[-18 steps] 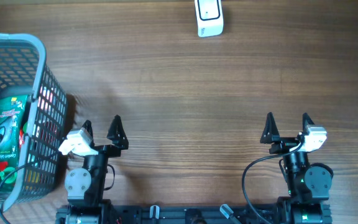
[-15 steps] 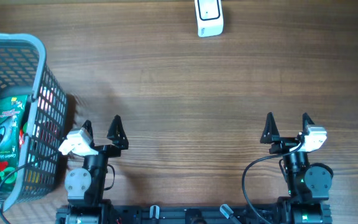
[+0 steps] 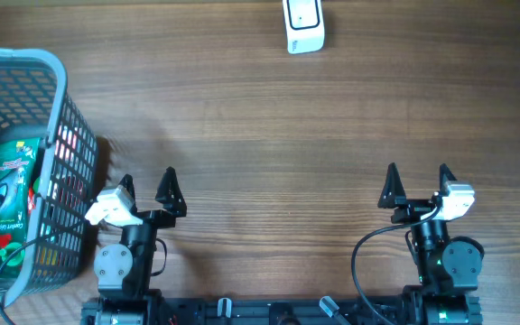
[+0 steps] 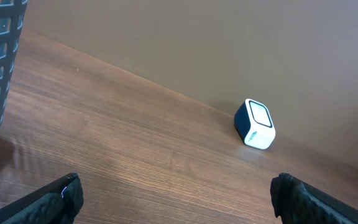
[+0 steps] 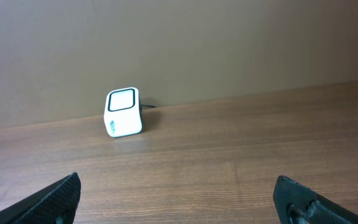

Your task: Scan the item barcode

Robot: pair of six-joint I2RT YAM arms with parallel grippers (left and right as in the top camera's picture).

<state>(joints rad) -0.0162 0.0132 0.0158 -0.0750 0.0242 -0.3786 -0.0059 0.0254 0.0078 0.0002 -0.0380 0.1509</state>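
Wood-grain table (image 3: 269, 135): one surface, brown, filling the overhead view and carrying everything listed below.

Basket (image 3: 59, 72): one unit, grey-blue plastic mesh, at the left edge of the table, partly cut off by the frame. Its near corner stands just beside the left arm's base.

Arms: two, mounted side by side at the near edge of the table.
- Left gripper (image 3: 147, 181): jaws spread wide with nothing between them. It is raised well above the table, just right of the basket. In the left wrist view, both fingertips (image 4: 67, 190) show at the bottom corners with bare wood between them.
- Right gripper (image 3: 417, 173): jaws likewise spread wide and holding nothing, well apart from the basket. The right wrist view shows only bare table between the fingers.

Green package (image 3: 7, 190): one item, lying inside the basket against its right wall. Red or pink printed surfaces show through the mesh beside it; their count cannot be determined.

Barcode scanner (image 3: 303, 25): one unit, white with a dark-edged window, standing at the far edge of the table, near its middle, well apart from both grippers and from the basket. It shows in both wrist views.
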